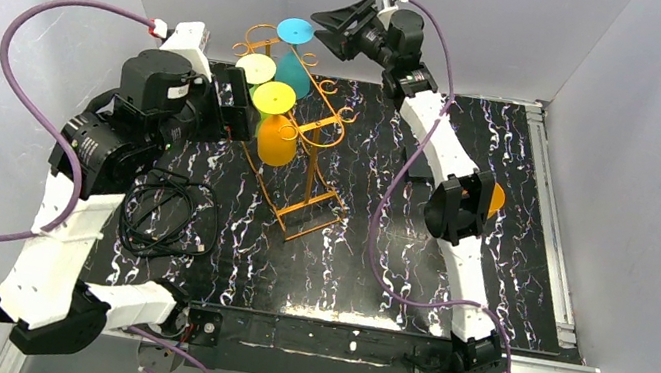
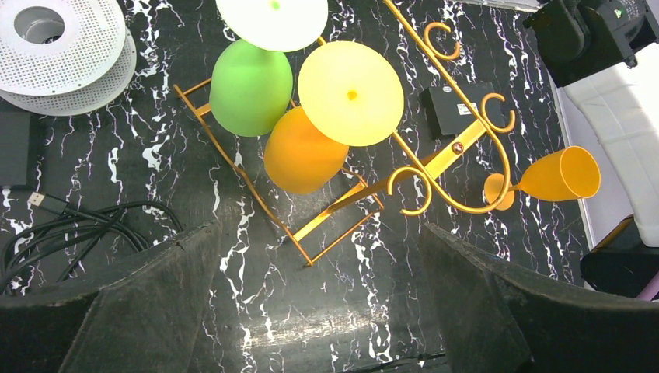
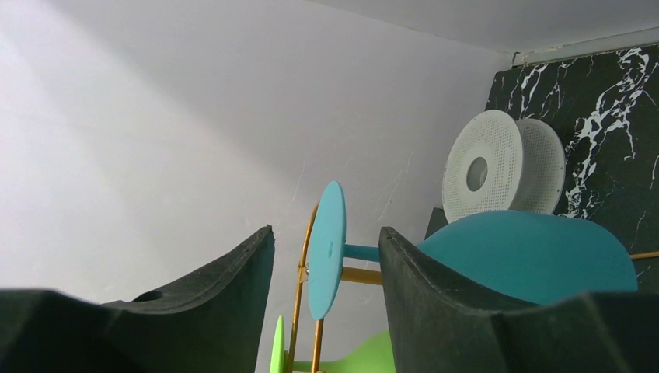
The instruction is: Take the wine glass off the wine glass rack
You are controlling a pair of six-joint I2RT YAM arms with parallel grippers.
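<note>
The right gripper [image 1: 329, 29] is up at the far end of the rack [image 1: 311, 158], its fingers [image 3: 233, 295] parted on either side of the teal wine glass [image 3: 528, 252]. The round foot [image 3: 326, 249] of that glass sits right in the gap between them. There is a sliver of space showing on each side, so nothing is clamped. The teal glass hangs upside down from the back of the rack, foot on top and bowl below.

Nearer along the same rack hang a green glass [image 2: 250, 85] and an orange glass [image 2: 303, 151] with a yellow foot, their bowls side by side. Over on the other side, the left gripper [image 2: 320, 229] hovers above the rack's near legs, jaws spread wide and empty.

Another orange glass [image 2: 556, 177] stands upright on the black marbled table [image 1: 542, 232], close to the right arm. A white spool [image 2: 58, 47] sits at the back left. A tangle of black cable [image 1: 165, 215] lies near the left arm.
</note>
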